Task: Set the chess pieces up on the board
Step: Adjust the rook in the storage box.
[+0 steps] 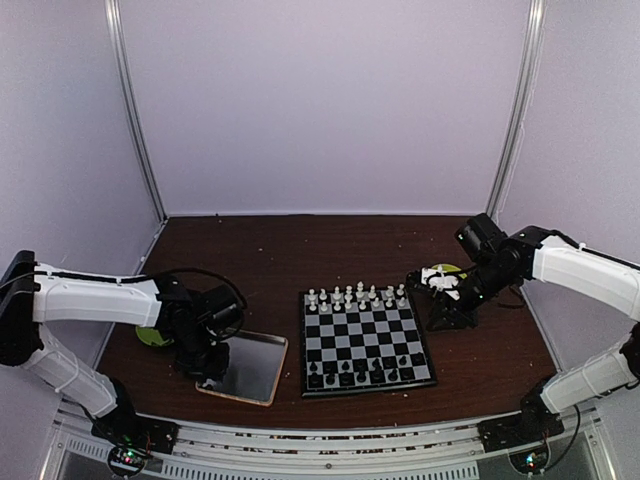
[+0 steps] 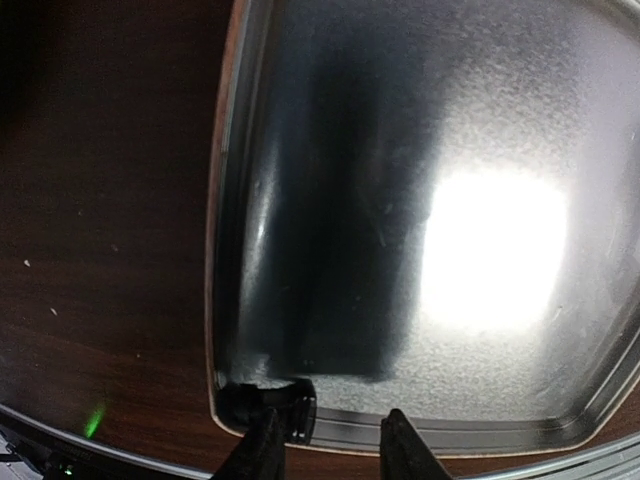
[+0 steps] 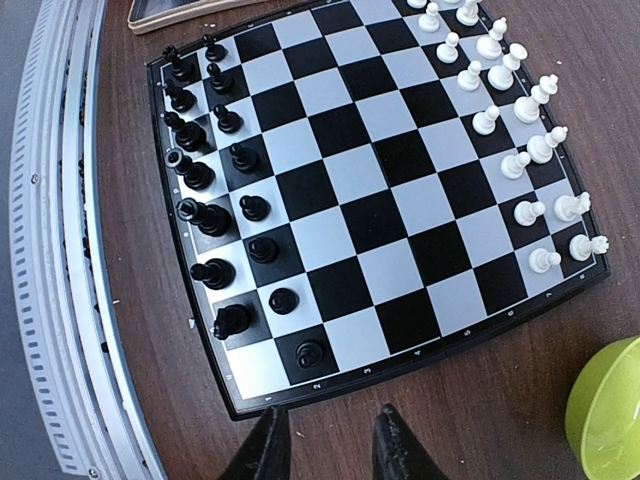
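Top external view is showing the board lying mid-counter, with black chess pieces lining its near rows and white chess pieces the far rows. The left claw is hovering, parted and empty, over the metal tray corner. The right claw is hanging, parted and empty, beside the board.

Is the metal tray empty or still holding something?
Almost empty: the tray floor is bare, except a small dark object in its corner by the left gripper; what it is, cannot tell.
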Controlling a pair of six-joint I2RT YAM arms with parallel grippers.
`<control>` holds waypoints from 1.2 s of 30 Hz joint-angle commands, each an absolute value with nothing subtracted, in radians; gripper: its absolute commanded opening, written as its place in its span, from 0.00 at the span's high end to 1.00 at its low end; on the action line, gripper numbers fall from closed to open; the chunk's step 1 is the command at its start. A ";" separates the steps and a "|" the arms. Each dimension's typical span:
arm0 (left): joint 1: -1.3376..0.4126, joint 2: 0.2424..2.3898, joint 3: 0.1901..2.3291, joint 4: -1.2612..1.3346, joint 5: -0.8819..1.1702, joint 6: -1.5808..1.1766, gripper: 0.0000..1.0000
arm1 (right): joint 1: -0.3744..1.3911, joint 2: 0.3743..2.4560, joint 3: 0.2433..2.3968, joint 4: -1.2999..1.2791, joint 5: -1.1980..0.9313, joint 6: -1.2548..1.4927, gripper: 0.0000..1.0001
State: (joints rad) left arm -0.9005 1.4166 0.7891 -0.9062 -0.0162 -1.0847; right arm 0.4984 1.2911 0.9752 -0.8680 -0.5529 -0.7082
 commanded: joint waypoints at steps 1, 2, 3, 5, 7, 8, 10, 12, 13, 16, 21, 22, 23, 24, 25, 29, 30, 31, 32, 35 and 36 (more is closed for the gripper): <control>-0.902 1.445 0.781 -0.907 -0.003 -1.098 0.66 | 0.495 1.299 0.964 -0.879 -0.546 -0.713 0.71; -0.902 1.448 0.785 -0.917 -0.008 -1.096 0.66 | 0.495 1.301 0.965 -0.878 -0.546 -0.713 0.71; -0.902 1.450 0.789 -0.926 -0.012 -1.089 0.66 | 0.495 1.303 0.965 -0.878 -0.547 -0.713 0.71; -0.902 1.453 0.791 -0.929 -0.009 -1.084 0.66 | 0.495 1.305 0.964 -0.878 -0.546 -0.713 0.71; -0.902 1.462 0.793 -0.911 0.008 -1.072 0.67 | 0.495 1.308 0.965 -0.879 -0.545 -0.713 0.71; -0.902 1.470 0.794 -0.897 0.020 -1.066 0.68 | 0.496 1.309 0.966 -0.879 -0.544 -0.712 0.71; -0.902 1.489 0.801 -0.875 0.043 -1.054 0.70 | 0.495 1.308 0.966 -0.879 -0.545 -0.710 0.71; -0.903 1.508 0.811 -0.859 0.054 -1.044 0.72 | 0.495 1.310 0.965 -0.878 -0.545 -0.709 0.71; -0.905 1.516 0.817 -0.849 0.059 -1.038 0.73 | 0.495 1.310 0.965 -0.878 -0.545 -0.707 0.71; -0.914 1.531 0.838 -0.819 0.074 -1.024 0.75 | 0.495 1.313 0.966 -0.880 -0.545 -0.707 0.71; -0.945 1.585 0.929 -0.807 0.057 -0.973 0.77 | 0.495 1.317 0.968 -0.880 -0.545 -0.704 0.71; -0.951 1.600 0.942 -0.807 0.054 -0.964 0.77 | 0.495 1.318 0.968 -0.880 -0.545 -0.704 0.71; -0.956 1.616 0.958 -0.809 0.049 -0.948 0.77 | 0.495 1.318 0.968 -0.882 -0.545 -0.704 0.71; -0.961 1.628 0.977 -0.809 0.041 -0.929 0.78 | 0.495 1.317 0.968 -0.882 -0.544 -0.704 0.71; -0.967 1.635 0.994 -0.816 0.024 -0.912 0.79 | 0.495 1.316 0.968 -0.882 -0.543 -0.704 0.71; -0.976 1.607 1.038 -0.961 -0.118 -0.957 0.76 | 0.495 1.311 0.965 -0.882 -0.544 -0.703 0.71; -0.976 1.580 1.023 -0.981 -0.144 -1.003 0.75 | 0.495 1.310 0.964 -0.881 -0.544 -0.703 0.71; -0.976 1.549 1.002 -0.987 -0.156 -1.062 0.73 | 0.495 1.311 0.965 -0.882 -0.544 -0.703 0.71; -0.976 1.512 0.966 -0.975 -0.152 -1.120 0.73 | 0.495 1.314 0.967 -0.882 -0.543 -0.704 0.71; -0.975 1.396 0.861 -0.884 -0.101 -1.283 0.71 | 0.495 1.324 0.972 -0.887 -0.542 -0.707 0.71; -0.976 1.370 0.840 -0.877 -0.096 -1.337 0.70 | 0.495 1.326 0.972 -0.888 -0.543 -0.709 0.71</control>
